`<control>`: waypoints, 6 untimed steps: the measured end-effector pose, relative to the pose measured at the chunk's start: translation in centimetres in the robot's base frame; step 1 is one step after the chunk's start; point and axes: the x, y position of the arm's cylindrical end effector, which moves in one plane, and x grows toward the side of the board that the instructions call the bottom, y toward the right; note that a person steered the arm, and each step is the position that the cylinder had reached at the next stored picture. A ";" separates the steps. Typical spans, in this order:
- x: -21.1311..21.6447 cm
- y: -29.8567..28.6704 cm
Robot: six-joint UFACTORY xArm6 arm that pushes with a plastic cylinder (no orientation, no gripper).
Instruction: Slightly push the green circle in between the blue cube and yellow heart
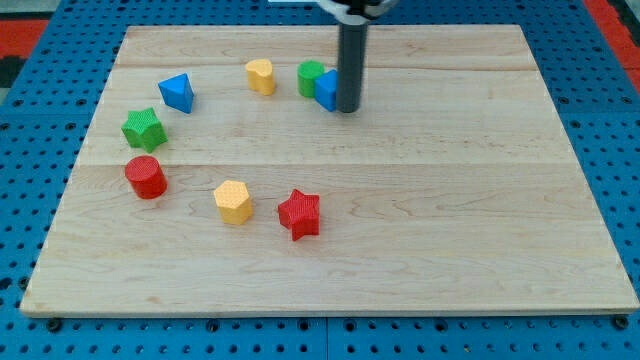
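Note:
The green circle [310,78] sits near the view's top centre, touching the blue cube [326,90] on its right. The yellow heart [261,76] lies a short gap to the green circle's left. My tip [347,108] rests on the board right against the blue cube's right side, and the dark rod hides part of that cube.
A blue triangle [177,92], a green star [144,128] and a red cylinder [146,177] stand on the view's left. A yellow hexagon [233,201] and a red star [300,213] lie lower centre. The wooden board [480,200] sits on a blue perforated table.

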 end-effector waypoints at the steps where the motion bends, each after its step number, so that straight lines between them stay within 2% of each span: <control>1: -0.3 -0.5; 3: -3.1 -0.5; 4: -5.4 2.2; 5: -10.6 -0.4; 6: -12.4 -5.1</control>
